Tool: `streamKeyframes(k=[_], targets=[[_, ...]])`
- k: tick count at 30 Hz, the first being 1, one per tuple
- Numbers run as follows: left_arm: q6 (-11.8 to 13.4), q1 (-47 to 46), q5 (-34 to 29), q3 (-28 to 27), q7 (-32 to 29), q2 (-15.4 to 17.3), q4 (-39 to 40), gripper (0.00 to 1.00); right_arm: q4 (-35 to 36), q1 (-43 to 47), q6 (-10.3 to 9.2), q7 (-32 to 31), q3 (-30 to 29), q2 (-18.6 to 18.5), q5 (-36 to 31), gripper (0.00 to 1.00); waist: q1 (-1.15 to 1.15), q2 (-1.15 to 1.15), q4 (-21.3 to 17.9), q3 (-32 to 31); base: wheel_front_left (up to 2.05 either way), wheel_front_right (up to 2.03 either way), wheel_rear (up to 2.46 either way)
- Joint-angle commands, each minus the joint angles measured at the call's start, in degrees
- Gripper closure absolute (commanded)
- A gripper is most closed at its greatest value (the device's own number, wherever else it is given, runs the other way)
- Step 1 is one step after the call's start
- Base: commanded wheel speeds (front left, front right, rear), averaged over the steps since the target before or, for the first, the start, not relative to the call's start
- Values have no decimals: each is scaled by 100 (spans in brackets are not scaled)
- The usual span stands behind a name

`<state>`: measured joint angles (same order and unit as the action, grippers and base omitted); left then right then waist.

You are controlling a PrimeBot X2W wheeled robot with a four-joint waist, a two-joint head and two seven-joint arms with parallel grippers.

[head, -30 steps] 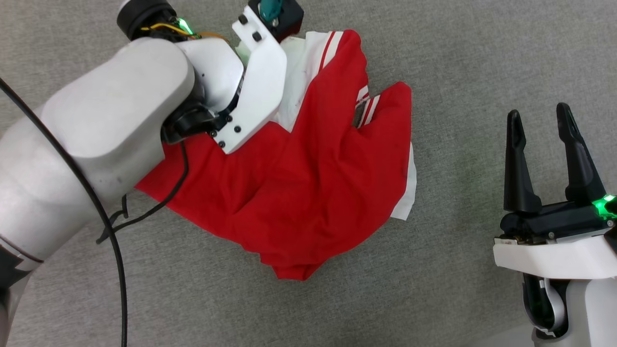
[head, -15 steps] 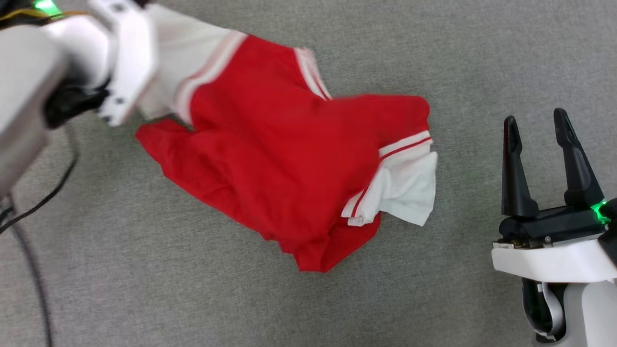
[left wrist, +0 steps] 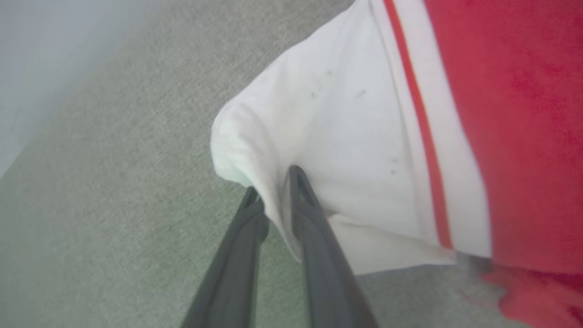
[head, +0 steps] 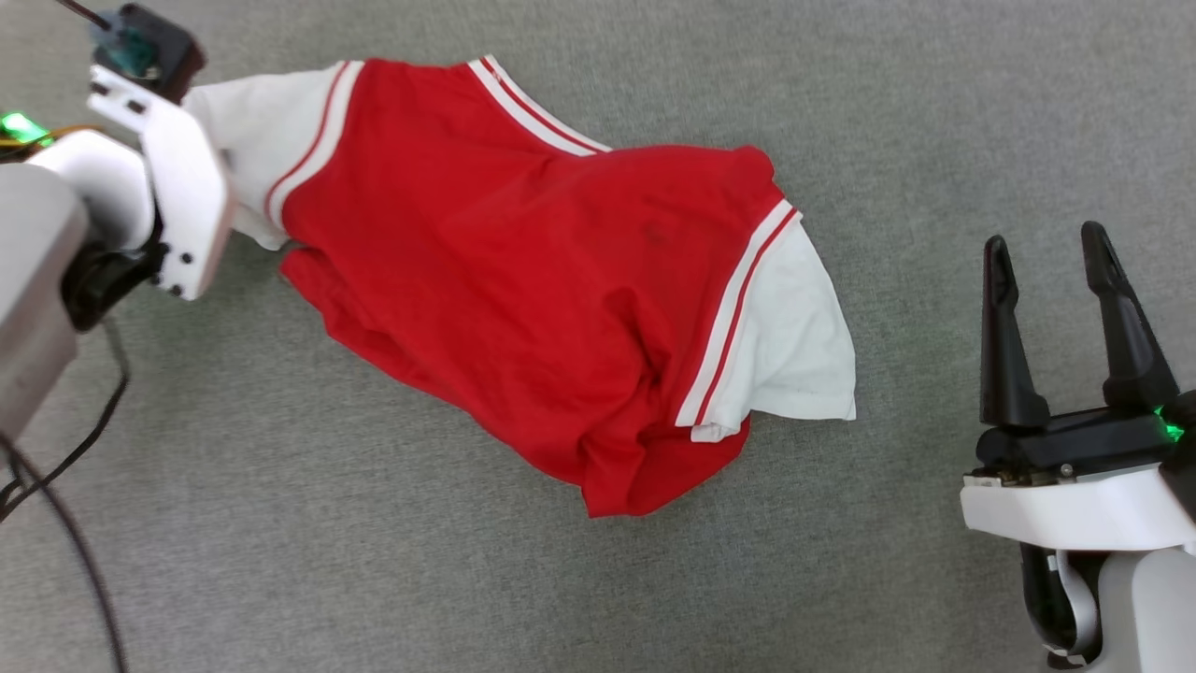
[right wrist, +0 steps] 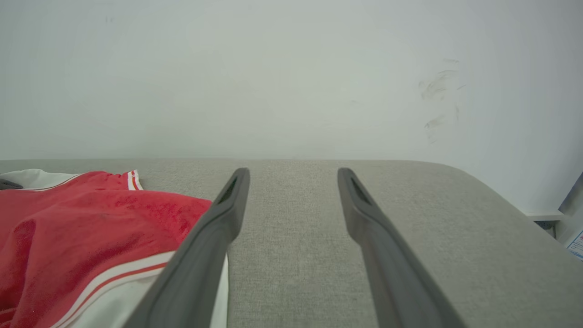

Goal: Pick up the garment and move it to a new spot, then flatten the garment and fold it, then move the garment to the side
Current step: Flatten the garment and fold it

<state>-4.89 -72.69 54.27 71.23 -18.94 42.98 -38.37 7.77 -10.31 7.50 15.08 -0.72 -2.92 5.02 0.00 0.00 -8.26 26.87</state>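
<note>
I'm holding the edge of one white sleeve (left wrist: 337, 118) of the red jersey-style shirt with white-and-red striped trim (head: 523, 280) in my left gripper (left wrist: 272, 184), both dark fingers pinching the cloth. The shirt is lying rumpled, plain red side up, on the grey woven surface (head: 374, 579). My right gripper (head: 1051, 245) is hanging near the other sleeve (head: 794, 346), fingers spread and empty.

the left gripper (left wrist: 272, 182) pinches the edge of the garment (left wrist: 346, 123) at its white sleeve between two dark fingers; the red stripe and red body lie right, over the grey fabric counter (left wrist: 114, 205).
</note>
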Motion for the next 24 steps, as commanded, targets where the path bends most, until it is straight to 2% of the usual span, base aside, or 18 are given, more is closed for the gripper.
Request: streamKeyframes(k=[1, 7, 12, 17, 21, 24], targets=[[55, 41, -67, -52, 204, -55, 3, 0, 15, -29, -2, 14, -30, 7, -18, 0, 0, 0, 68, -132, 0, 0, 0], [585, 317, -371, -323, 1949, -206, 113, 0, 165, -296, -2, 13, -293, 7, -341, 0, 0, 0, 233, -597, 0, 0, 0], [1171, 861, -314, -646, 3110, -182, 381, 0, 287, -756, -2, 13, -353, -134, -725, 0, 0, 0, 330, -854, 0, 0, 0], [1912, 1555, -364, -1255, 3410, -141, 1046, 0, 178, -1201, -2, 13, -159, -598, -863, 0, 0, 0, 420, -1026, 0, 0, 0], [2583, 2517, -919, -2292, 3410, -173, 2123, 0, -211, -1471, -2, 13, 167, -1085, -791, 0, 0, 0, 478, -1099, 0, 0, 0], [2950, 3322, -1428, -3090, 3412, -299, 2836, 0, -749, -1710, -2, -105, 597, -1520, -590, 0, 0, 0, 508, -1144, 0, 0, 0]])
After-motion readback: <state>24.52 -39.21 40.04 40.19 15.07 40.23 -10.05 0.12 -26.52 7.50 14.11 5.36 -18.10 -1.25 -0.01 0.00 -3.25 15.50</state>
